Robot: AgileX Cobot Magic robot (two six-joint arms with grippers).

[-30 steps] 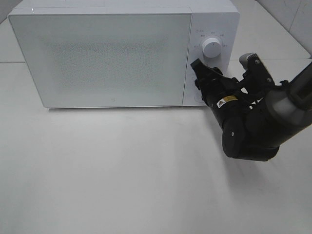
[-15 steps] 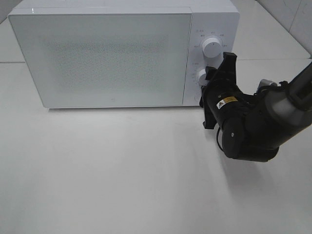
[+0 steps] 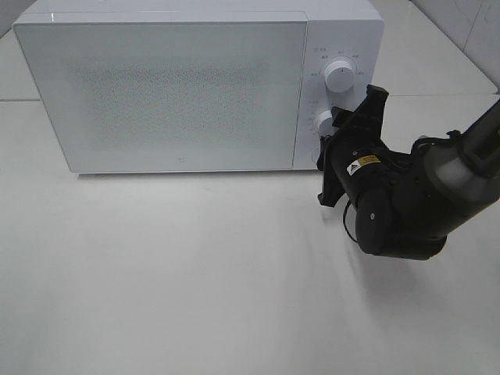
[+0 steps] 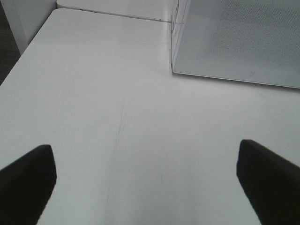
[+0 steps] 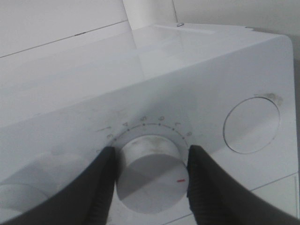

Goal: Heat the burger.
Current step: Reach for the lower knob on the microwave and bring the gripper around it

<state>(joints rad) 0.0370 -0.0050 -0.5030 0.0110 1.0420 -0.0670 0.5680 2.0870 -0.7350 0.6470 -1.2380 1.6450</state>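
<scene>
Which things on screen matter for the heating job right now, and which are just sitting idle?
In the job: microwave, door shut; lower knob; right gripper, jaws clasping that knob.
Idle: upper knob; left gripper, open above the table.
The burger is not in view.

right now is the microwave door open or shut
Shut: the microwave door lies flush with the control panel, with no gap along its edge and the interior hidden. The right claw is closed on the lower dial.
</scene>
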